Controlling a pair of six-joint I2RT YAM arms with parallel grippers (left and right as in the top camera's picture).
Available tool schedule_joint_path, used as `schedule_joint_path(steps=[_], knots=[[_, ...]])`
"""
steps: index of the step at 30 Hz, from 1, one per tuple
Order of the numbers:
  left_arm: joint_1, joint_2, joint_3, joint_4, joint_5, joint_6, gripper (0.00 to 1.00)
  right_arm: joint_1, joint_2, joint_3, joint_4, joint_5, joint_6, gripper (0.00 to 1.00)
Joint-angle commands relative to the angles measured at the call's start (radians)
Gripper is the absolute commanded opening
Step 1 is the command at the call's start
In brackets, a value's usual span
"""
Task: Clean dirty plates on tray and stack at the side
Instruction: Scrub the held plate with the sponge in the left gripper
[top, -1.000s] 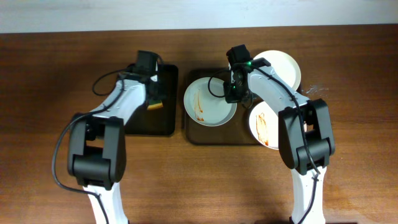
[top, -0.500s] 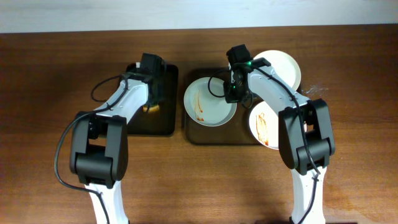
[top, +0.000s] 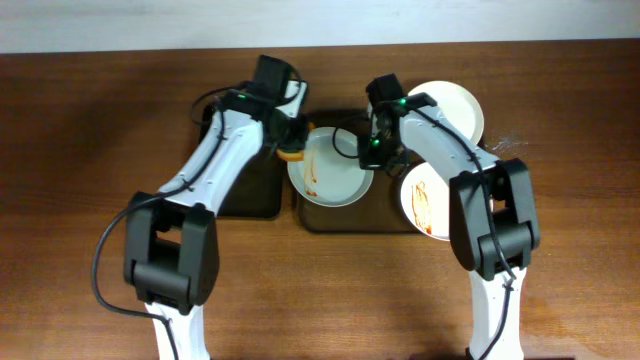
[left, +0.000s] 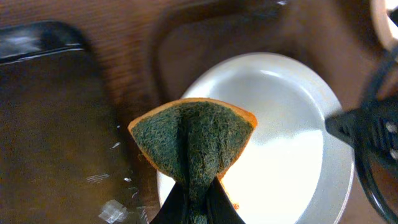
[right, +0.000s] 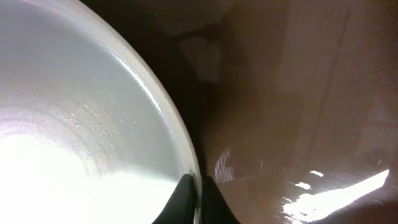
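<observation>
A white plate (top: 335, 178) with a brown streak lies on the left half of the dark tray (top: 350, 218). My right gripper (top: 373, 152) is shut on its right rim; in the right wrist view the fingers pinch the plate's edge (right: 177, 134). My left gripper (top: 288, 143) is shut on a green-and-orange sponge (left: 193, 140), which hangs over the plate's left rim (left: 186, 93). A second dirty plate (top: 420, 200) sits at the tray's right. A clean white plate (top: 452, 108) rests on the table at the back right.
A black tray (top: 245, 195) lies left of the plate tray, under my left arm. My right arm's black gripper body (left: 367, 134) shows at the right edge of the left wrist view. Bare wooden table (top: 320, 300) stretches along the front.
My left gripper closed on the sponge at the black tray and carried it right, to the streaked plate's left rim. The plate shifted slightly left. The right gripper kept its hold.
</observation>
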Motion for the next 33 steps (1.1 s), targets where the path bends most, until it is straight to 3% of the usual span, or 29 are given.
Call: schedule_joint_path(steps=[1,8,11,14,19,24,31,33], knots=[[-0.024,0.007,-0.013,0.029,0.022,0.006,0.0,-0.074,0.029,-0.025,-0.043,0.038,0.032,0.04],[-0.071,0.088,-0.013,0.09,0.024,-0.056,0.0,-0.069,0.03,-0.025,-0.032,0.089,0.073,0.04],[-0.122,0.148,-0.013,0.141,-0.079,-0.234,0.0,-0.069,0.03,-0.026,-0.016,0.09,0.079,0.04],[-0.161,0.215,-0.013,0.204,-0.109,-0.254,0.0,-0.069,0.032,-0.026,0.002,0.09,0.085,0.04],[-0.214,0.277,-0.013,0.102,-0.166,-0.36,0.0,-0.071,0.032,-0.026,0.003,0.09,0.085,0.04],[-0.183,0.273,0.074,0.014,-0.009,-0.296,0.0,-0.07,0.032,-0.026,0.009,0.09,0.085,0.04],[-0.139,0.285,0.084,0.245,-0.361,-0.295,0.0,-0.07,0.032,-0.026,0.021,0.09,0.085,0.04],[-0.141,0.286,0.084,0.23,-0.364,-0.296,0.0,-0.07,0.032,-0.026,0.021,0.09,0.085,0.04]])
